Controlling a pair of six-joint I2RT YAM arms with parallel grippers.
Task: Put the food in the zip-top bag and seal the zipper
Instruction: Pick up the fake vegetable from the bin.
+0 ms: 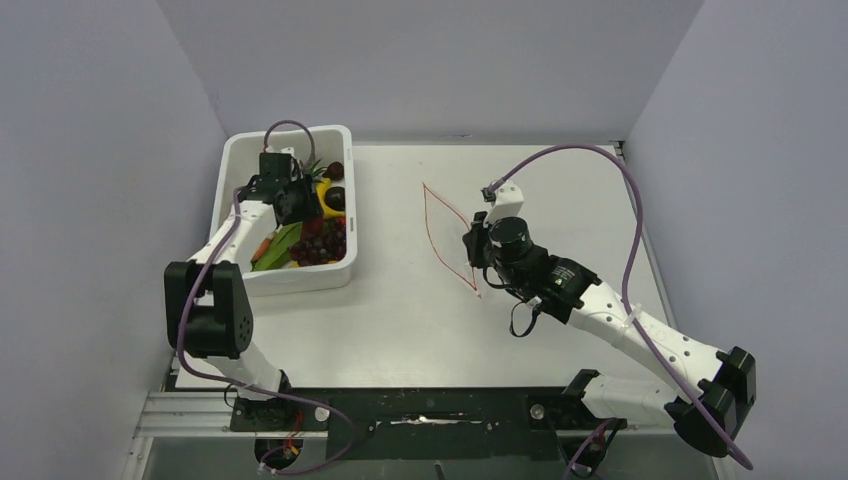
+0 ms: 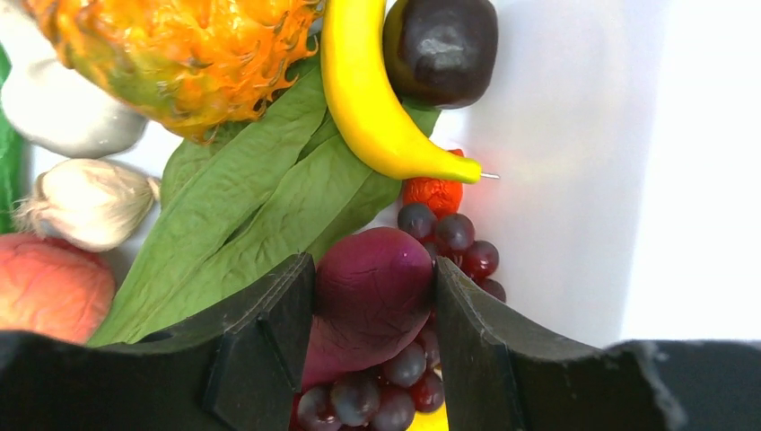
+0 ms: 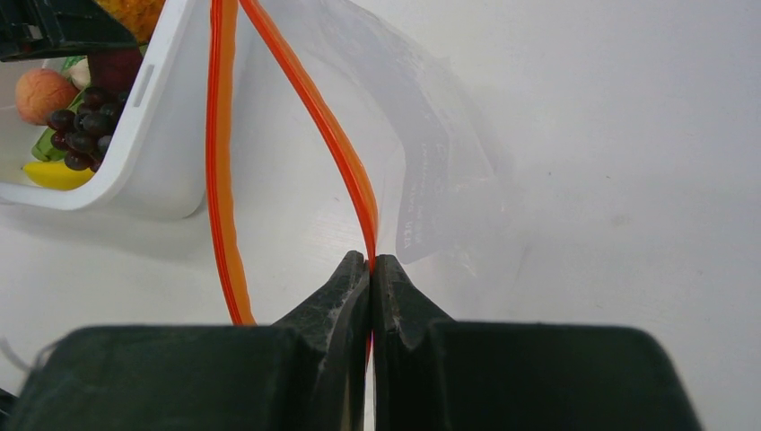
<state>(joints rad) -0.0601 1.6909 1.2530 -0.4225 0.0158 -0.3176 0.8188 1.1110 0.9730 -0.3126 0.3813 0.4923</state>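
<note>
**Toy food being packed into a bag, early stage.** The left gripper (image 2: pixel 374 305) reaches into the white rectangular plastic tub (image 1: pixel 236 160) at the far-left corner of the table (image 1: pixel 570 190). Its jaws are clamped on both sides of a dark purple-red oblong toy fruit (image 2: pixel 372 269), which sits over a bunch of dark purple toy grapes (image 2: pixel 453 238). Also in the tub are a yellow toy banana (image 2: pixel 359 90), an orange-yellow toy pineapple (image 2: pixel 179 54), broad green toy leaves (image 2: pixel 260 206), a white toy garlic bulb (image 2: pixel 85 202) and a pink-orange toy peach (image 2: pixel 45 283).

The right gripper (image 3: pixel 371 269), jaws pressed together, pinches the thin red-orange zipper strip (image 3: pixel 314 108) of the clear crinkly zip-top plastic bag (image 3: pixel 431 135). The bag stands near the table's centre, between the tub and the right edge, with its mouth bowed open.

**Progress, as judged.** The bag is held open, and the first piece appears gripped but not lifted. No food is visible in the bag.

**Remaining.** Each piece has to be carried across and released inside, then the strip pressed shut along its whole length.
</note>
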